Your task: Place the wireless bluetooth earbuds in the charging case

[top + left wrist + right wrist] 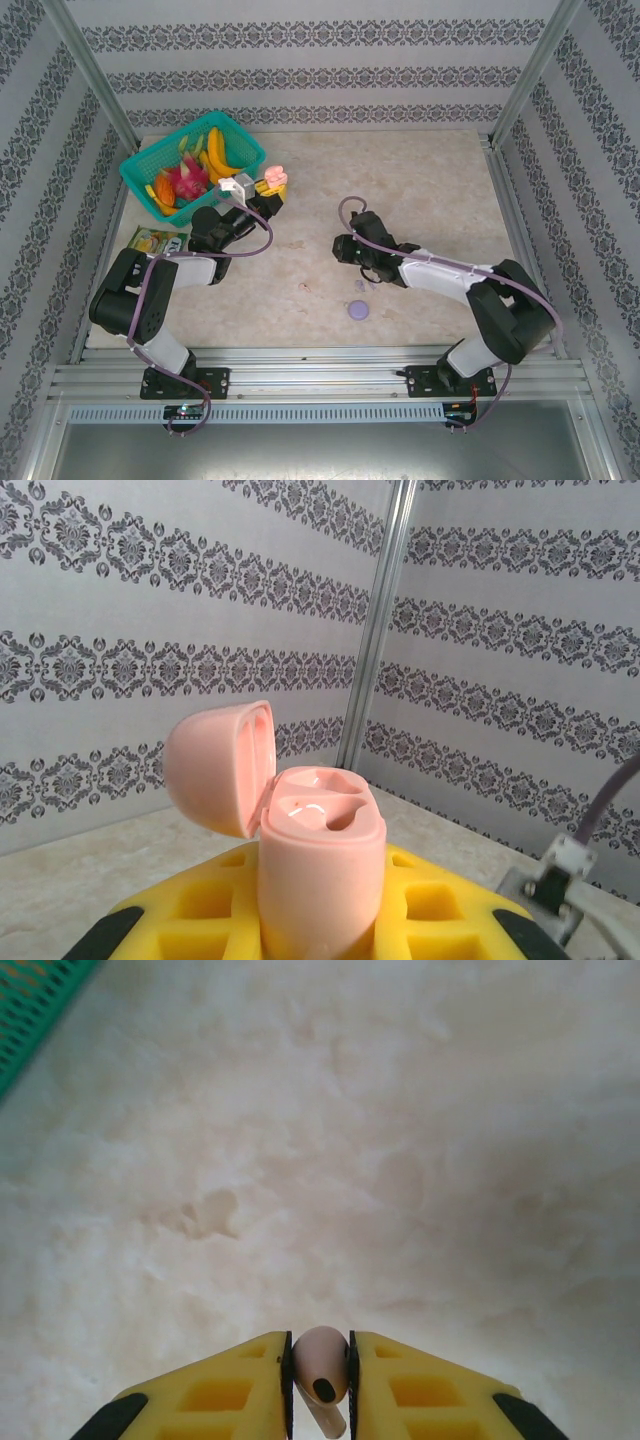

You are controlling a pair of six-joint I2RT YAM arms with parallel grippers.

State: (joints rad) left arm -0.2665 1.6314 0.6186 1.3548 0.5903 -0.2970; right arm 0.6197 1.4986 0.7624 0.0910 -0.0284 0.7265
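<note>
At bottom centre of each wrist view, right gripper (320,1400) pinches a pale pink plastic earbud (319,1358), left gripper (320,925) clamps the lid-open rounded pink plastic case (322,830); we should seat the earbud stem-first, squarely.

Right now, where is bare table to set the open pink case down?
The widest bare table lies beyond the right tool, toward the back wall and right rail. A smaller patch sits between the two arms. Crowded: the far-left corner, with the green basket and left tool, and the front around the lilac case.
</note>
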